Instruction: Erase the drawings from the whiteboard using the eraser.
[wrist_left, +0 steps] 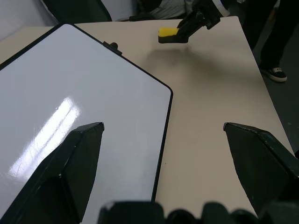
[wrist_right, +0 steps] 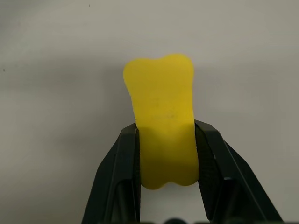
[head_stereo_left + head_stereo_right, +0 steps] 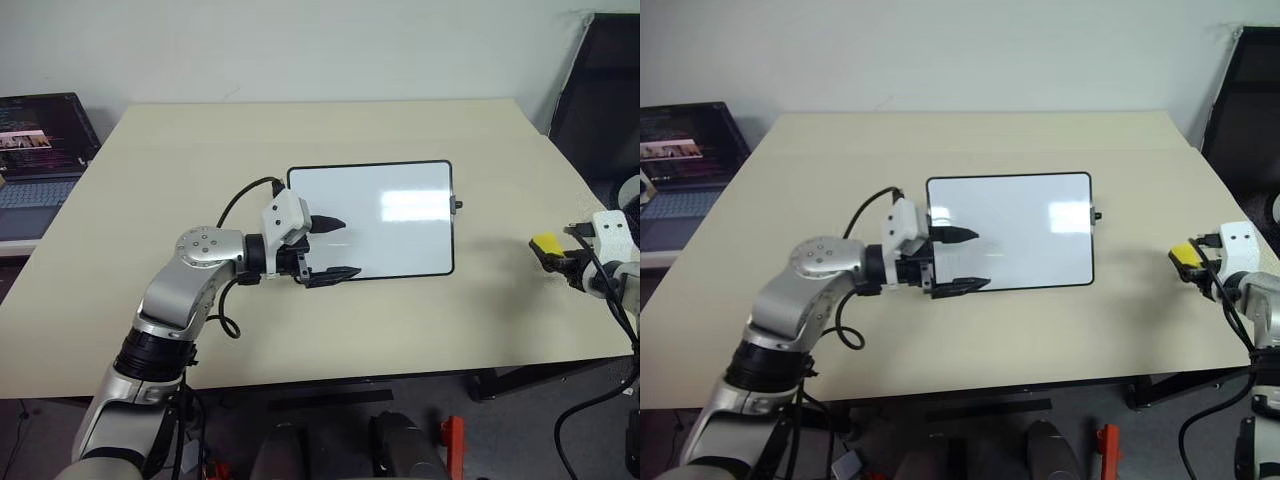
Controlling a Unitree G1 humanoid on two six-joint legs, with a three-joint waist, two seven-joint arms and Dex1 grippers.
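1. A beige tabletop (image 3: 330, 320) is observed, rectangular, with a matt and unmarked surface; a dark frame is seen under its near edge.
2. The whiteboard (image 3: 400, 240) is found lying flat near the middle of the tabletop, its long sides parallel to the near edge. A thin black frame with rounded corners is noted, and a small black knob at the short side facing the right edge. A bright reflection is visible on the white surface. No red marks can be made out on the surface.
3. The left gripper (image 3: 328, 248) is held level over the whiteboard's short side nearest the left edge of the tabletop. Its two black fingers are spread well apart, one over the board and one at the board's near long side. Nothing is held between them.
4. The right gripper (image 3: 556, 254) is located near the right edge of the tabletop, well apart from the whiteboard. Its fingers (image 2: 122, 177) are clamped on the eraser (image 2: 162, 126), a small yellow block pinched at its narrow waist, with bare tabletop behind it.
5. A pale wall is recorded beyond the far edge. A laptop (image 3: 40, 150) with a lit dark screen is seen on a separate surface past the left edge. A black chair (image 3: 605, 100) is noted past the far right corner.
6. In the left wrist view, a person's legs and a shoe (image 1: 275, 73) are seen on a dark floor beyond the tabletop.
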